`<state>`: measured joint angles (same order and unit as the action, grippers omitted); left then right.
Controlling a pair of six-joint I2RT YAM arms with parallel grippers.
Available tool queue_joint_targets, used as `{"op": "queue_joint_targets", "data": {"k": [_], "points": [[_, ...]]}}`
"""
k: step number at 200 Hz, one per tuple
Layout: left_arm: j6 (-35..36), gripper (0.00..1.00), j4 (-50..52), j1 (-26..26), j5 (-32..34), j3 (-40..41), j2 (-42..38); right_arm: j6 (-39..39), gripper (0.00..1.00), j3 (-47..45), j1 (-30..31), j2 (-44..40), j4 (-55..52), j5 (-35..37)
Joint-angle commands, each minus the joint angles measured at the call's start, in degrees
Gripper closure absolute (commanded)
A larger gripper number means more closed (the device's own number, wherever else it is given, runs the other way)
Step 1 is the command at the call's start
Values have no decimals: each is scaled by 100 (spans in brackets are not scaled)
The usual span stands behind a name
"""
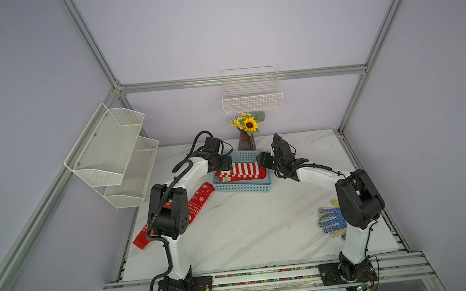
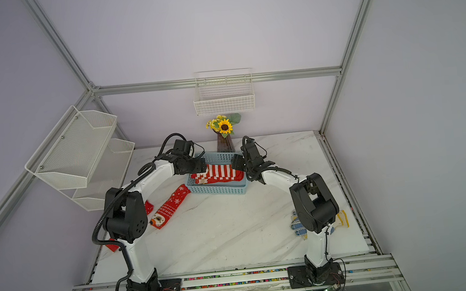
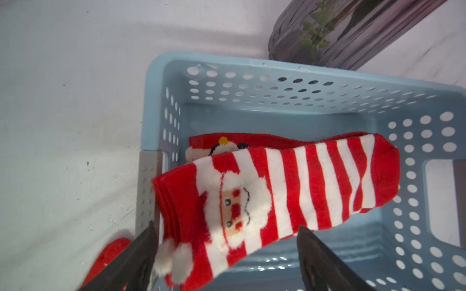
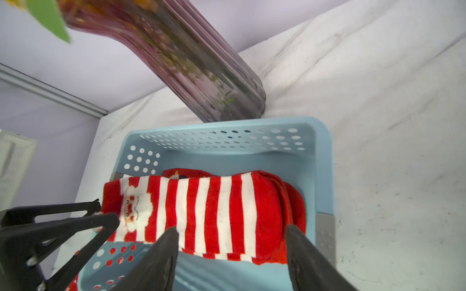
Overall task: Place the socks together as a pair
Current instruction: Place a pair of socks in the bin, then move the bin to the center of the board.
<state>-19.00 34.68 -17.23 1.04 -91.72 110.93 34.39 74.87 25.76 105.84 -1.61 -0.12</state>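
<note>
A red-and-white striped sock (image 3: 302, 181) with a Santa face near its cuff stretches lengthwise inside the blue basket (image 3: 227, 63), over another red sock (image 3: 216, 144) whose figure is mostly hidden. The left end effector (image 3: 225, 225) is open, its fingers spread on either side of the Santa end without clamping it. The right end effector (image 4: 232, 228) is open too, with its fingers wide apart at either side of the toe end. In both top views the two arms meet over the basket from opposite ends. On the bench (image 1: 248, 231), a snowflake sock (image 2: 171, 206) lies just beside the basket, near the left arm. Blue dotted gloves (image 1: 332, 221) lie by the right arm. A vase (image 1: 246, 142) of flowers stands behind the basket.
</note>
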Motion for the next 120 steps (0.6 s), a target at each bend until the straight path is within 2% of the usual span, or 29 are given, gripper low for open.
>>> {"op": "queue_joint_targets", "data": {"k": [1,17,45,61,77,97,120], "points": [[-306,13,22,105,687,3,-839,-258,31,-21,-16,-853,-94,176],[-528,12,30,157,777,319,-1255,-326,30,-400,-18,-1387,-98,242],[-736,12,45,171,449,936,-2053,-345,31,-1103,-10,-2167,-253,261],[-806,12,73,174,362,1492,-2575,-302,31,-1526,-14,-2531,-313,228],[-983,12,170,185,562,2150,-3205,-212,30,-2016,-17,-2890,-240,115],[-1273,12,418,241,810,2945,-3867,-135,30,-2321,-18,-2974,-142,-115],[-1629,12,732,316,937,3633,-4476,-108,29,-2291,-17,-2623,-167,-271]]}}
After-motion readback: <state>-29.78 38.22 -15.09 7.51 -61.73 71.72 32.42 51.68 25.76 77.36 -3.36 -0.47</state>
